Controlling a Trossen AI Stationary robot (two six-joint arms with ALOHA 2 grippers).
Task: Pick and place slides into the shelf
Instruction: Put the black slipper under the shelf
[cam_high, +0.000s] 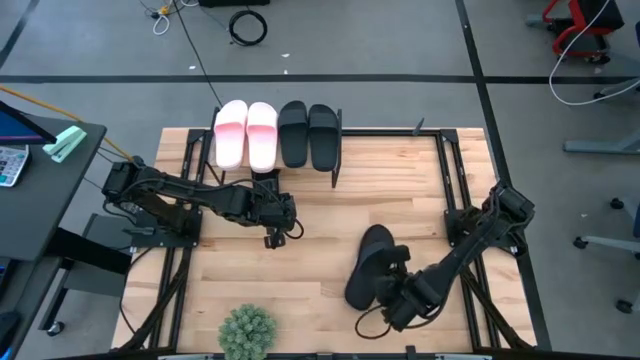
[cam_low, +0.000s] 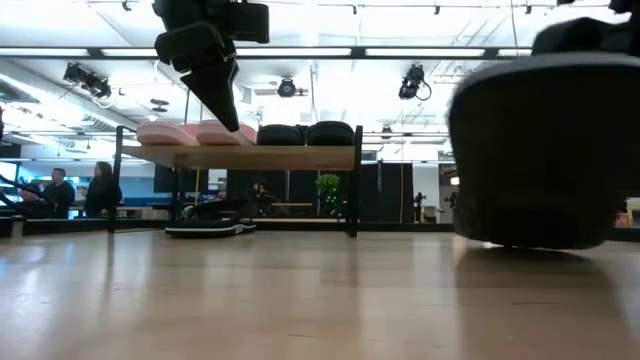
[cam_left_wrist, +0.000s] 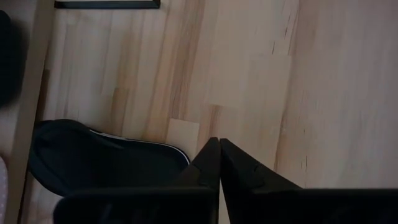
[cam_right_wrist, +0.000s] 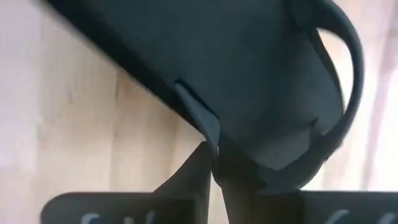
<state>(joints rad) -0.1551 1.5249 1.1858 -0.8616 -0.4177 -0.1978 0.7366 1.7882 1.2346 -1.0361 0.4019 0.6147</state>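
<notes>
Inspector: What do you have on the shelf (cam_high: 338, 150)?

Operator: On its top board I see two pale pink slides (cam_high: 246, 134) and two wide-strapped black slides (cam_high: 308, 133), side by side. A thinner black slide (cam_low: 203, 228) lies on the table beneath it.

Inspector: And the last one?

Operator: Another thin black slide (cam_high: 367, 265) is at the table's near right, pinched by my right gripper (cam_high: 400, 295); the fingers are clamped on its edge, arm stretched low from the right side.

Inspector: Left arm?

Operator: My left gripper (cam_high: 272, 238) hangs above the table just in front of the shelf, fingers pressed together, holding nothing.
</notes>
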